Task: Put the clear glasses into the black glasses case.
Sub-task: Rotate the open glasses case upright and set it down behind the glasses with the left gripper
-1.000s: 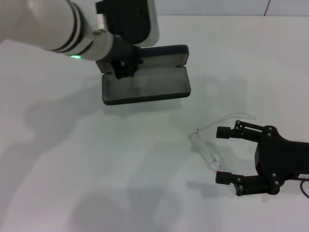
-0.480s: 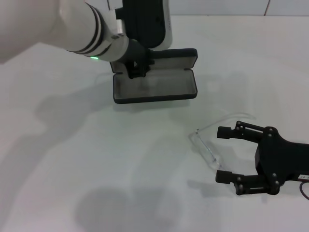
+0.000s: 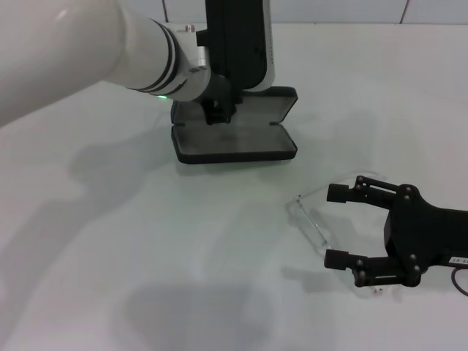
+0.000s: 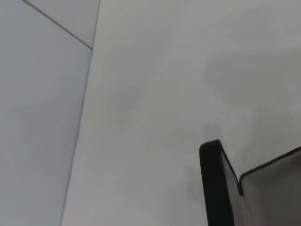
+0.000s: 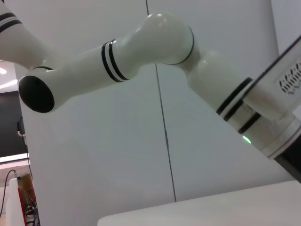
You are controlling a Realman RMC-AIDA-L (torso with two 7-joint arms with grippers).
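One black rectangular hinged glasses case [image 3: 234, 135] lies open at upper centre of the head view, its grey lining bare, with the left tool [image 3: 218, 111] at its rim, grip hidden. One pair of clear plastic glasses [image 3: 316, 219] rests on the white worktop [image 3: 110, 256] at lower right, beside the wide-open, empty right tool [image 3: 338, 225]. Left wrist view: one case [image 4: 221, 188] corner, lower right.

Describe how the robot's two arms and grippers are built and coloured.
The left arm is a glossy white tube with black bands, a green light and a black wrist block. The left gripper is black. The right gripper is matte black with two jointed, screw-studded fingers, a small white label and a thin cable.
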